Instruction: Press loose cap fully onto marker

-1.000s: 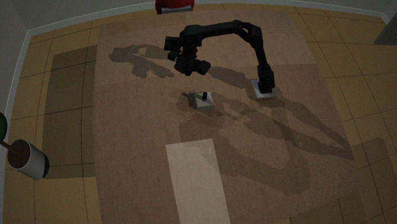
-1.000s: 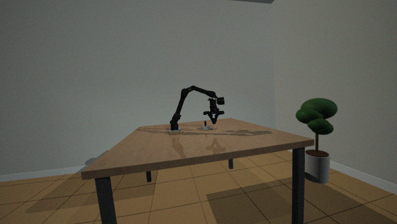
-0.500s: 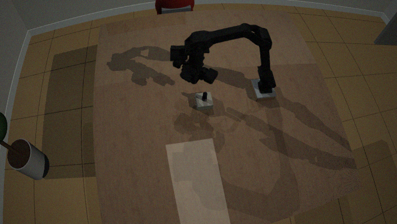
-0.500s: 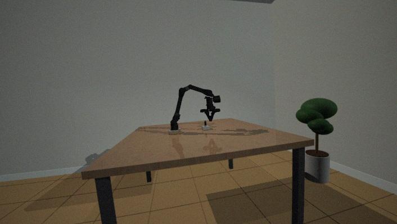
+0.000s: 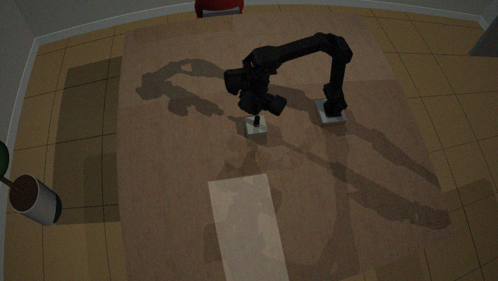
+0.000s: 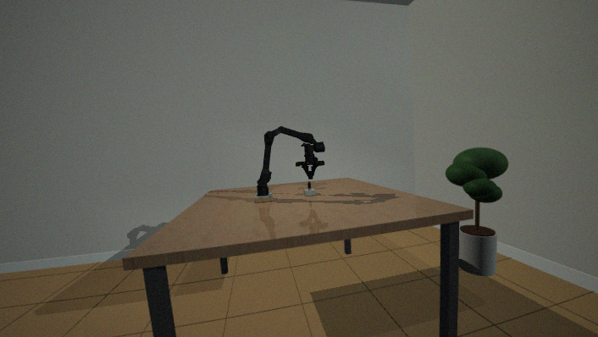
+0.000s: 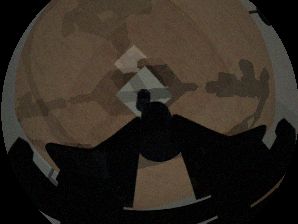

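Observation:
The dark marker [image 5: 256, 121] [image 6: 309, 185] [image 7: 143, 99] stands upright in the light grey holder block [image 5: 251, 135] [image 6: 310, 193] [image 7: 131, 63] near the middle of the table. My gripper [image 5: 254, 110] [image 6: 310, 174] [image 7: 156, 120] points straight down, directly above the marker with a small gap to its tip. It is shut on the dark cap [image 7: 158, 145], which shows in the wrist view as a round dark shape between the fingers. In the top and exterior views the cap is too small and dark to pick out.
The arm's base [image 5: 331, 117] [image 6: 263, 197] stands on a grey plate to the right of the holder in the top view. A pale rectangle [image 5: 247, 226] lies on the table [image 5: 169, 183] [image 6: 381, 212] toward its front. A potted plant [image 6: 478, 178] stands on the floor beside the table.

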Available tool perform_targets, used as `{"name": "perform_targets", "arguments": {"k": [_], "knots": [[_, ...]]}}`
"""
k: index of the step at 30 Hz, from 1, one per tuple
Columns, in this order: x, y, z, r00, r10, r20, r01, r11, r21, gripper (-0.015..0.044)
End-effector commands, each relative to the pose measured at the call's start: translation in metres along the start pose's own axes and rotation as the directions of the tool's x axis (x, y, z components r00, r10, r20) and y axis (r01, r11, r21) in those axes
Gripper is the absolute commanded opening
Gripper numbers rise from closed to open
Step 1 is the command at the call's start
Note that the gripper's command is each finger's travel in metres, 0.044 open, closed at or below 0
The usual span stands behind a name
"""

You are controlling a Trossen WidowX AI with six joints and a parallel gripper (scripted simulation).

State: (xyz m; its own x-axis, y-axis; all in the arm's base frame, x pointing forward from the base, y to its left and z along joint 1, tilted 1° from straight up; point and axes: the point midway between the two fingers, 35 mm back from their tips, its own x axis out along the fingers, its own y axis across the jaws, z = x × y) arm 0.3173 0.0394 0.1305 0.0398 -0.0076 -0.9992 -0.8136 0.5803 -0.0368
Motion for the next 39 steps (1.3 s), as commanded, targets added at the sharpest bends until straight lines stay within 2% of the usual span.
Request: {"name": "perform_targets", "arguments": {"k": [1, 14, 39], "knots": [[-0.003, 0.013, 0.002, 1.000, -0.001, -0.005, 0.001, 1.000, 0.003, 0.0000], [0.007, 0.013, 0.002, 1.000, -0.001, -0.005, 0.001, 1.000, 0.003, 0.0000], [0.047, 0.013, 0.002, 1.000, -0.001, -0.005, 0.001, 1.000, 0.003, 0.0000]]}}
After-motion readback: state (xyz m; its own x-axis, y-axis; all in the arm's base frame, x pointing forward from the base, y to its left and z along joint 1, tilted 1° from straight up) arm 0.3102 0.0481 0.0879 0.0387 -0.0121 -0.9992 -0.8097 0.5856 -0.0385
